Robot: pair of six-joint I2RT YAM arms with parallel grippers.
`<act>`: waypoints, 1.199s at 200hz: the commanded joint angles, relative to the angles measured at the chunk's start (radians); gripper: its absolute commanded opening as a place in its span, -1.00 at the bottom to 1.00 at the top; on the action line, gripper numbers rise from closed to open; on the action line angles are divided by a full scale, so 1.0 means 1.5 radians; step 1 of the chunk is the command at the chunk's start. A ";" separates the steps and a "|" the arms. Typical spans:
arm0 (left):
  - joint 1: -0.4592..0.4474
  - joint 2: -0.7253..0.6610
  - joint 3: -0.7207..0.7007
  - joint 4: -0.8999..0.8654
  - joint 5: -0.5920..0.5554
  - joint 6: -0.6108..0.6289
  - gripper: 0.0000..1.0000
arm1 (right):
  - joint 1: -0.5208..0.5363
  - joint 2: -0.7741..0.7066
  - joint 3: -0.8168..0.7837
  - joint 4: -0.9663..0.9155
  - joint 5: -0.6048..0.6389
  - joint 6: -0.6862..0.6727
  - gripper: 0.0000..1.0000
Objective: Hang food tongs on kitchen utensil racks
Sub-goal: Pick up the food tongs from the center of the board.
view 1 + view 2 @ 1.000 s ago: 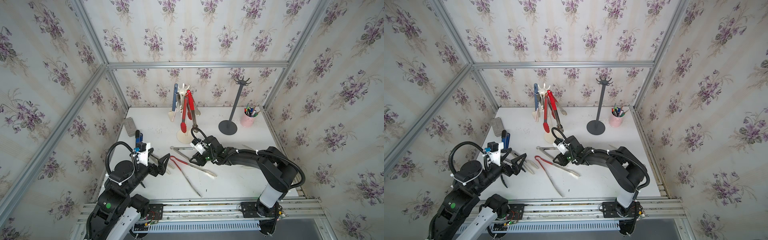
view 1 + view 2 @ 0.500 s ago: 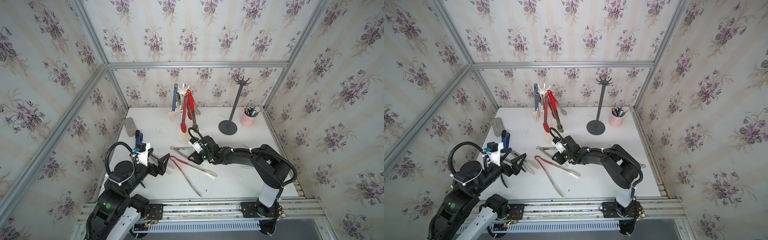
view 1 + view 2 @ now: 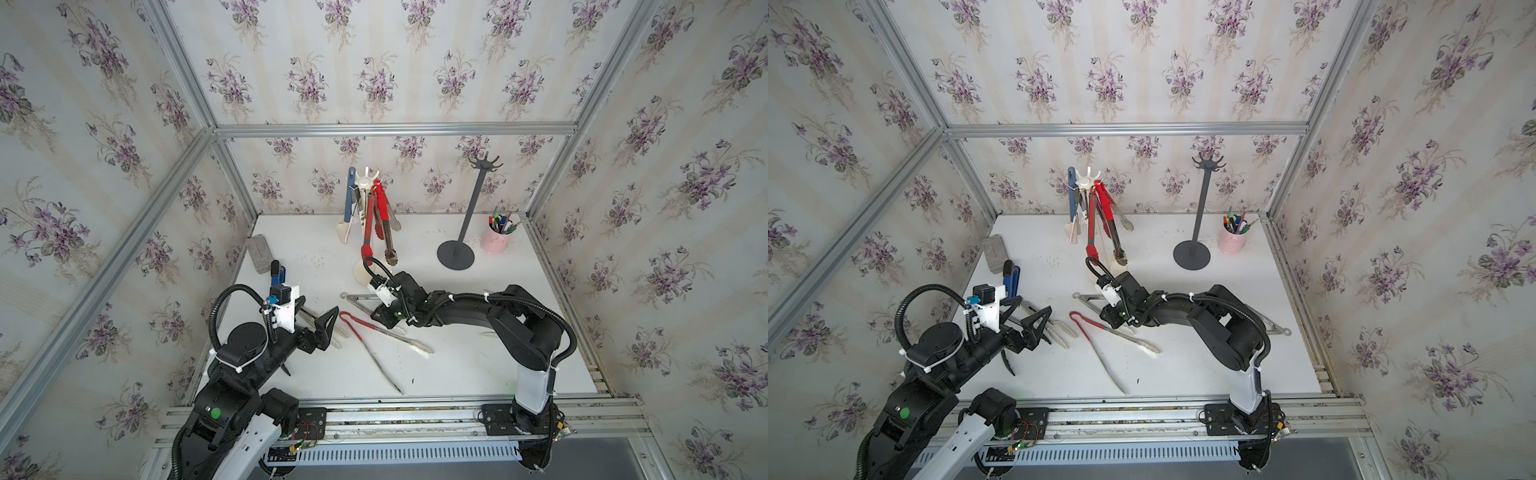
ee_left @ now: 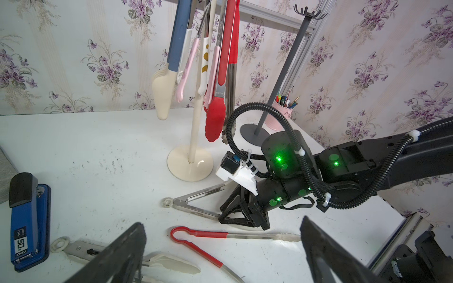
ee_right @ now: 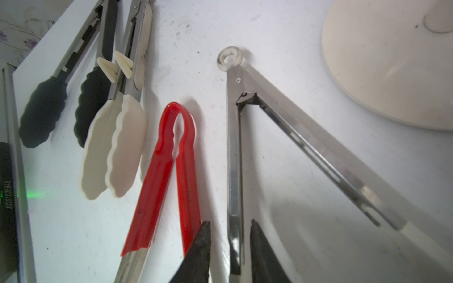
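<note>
Step in hand: the pick. Right gripper [image 5: 231, 242] sits low over the steel tongs [image 5: 234, 147], which lie flat just beside the base of the cream rack [image 5: 392, 73]. Its fingers are narrow, one each side of a single arm, with a thin gap showing both sides — not clamped yet by my read. Left gripper [image 3: 1027, 312] is spread wide, holding nothing, above the white-tipped tongs [image 5: 125, 147]. Next: pinch that arm, lift clear of the red-handled tongs [image 5: 171, 171] just beside it, then steer the ring [image 5: 230, 57] onto a hook — the dark rack [image 3: 478, 183] has bare hooks.
</note>
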 commanded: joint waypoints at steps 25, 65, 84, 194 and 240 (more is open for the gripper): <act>0.001 -0.002 0.002 -0.003 -0.009 0.006 0.99 | 0.009 0.019 0.020 -0.059 0.027 -0.030 -0.51; 0.001 0.001 0.000 -0.003 -0.010 0.005 0.99 | 0.011 0.030 0.033 -0.088 0.054 -0.039 -0.64; 0.001 0.002 0.000 -0.003 -0.009 0.005 0.99 | 0.011 0.026 0.038 -0.090 0.048 -0.037 -0.79; 0.000 0.006 0.001 -0.003 -0.009 0.005 0.99 | 0.012 -0.027 0.008 -0.062 0.059 -0.063 -1.00; 0.001 0.006 0.001 -0.003 -0.008 0.004 0.99 | 0.011 -0.073 -0.027 -0.050 0.067 -0.079 -1.00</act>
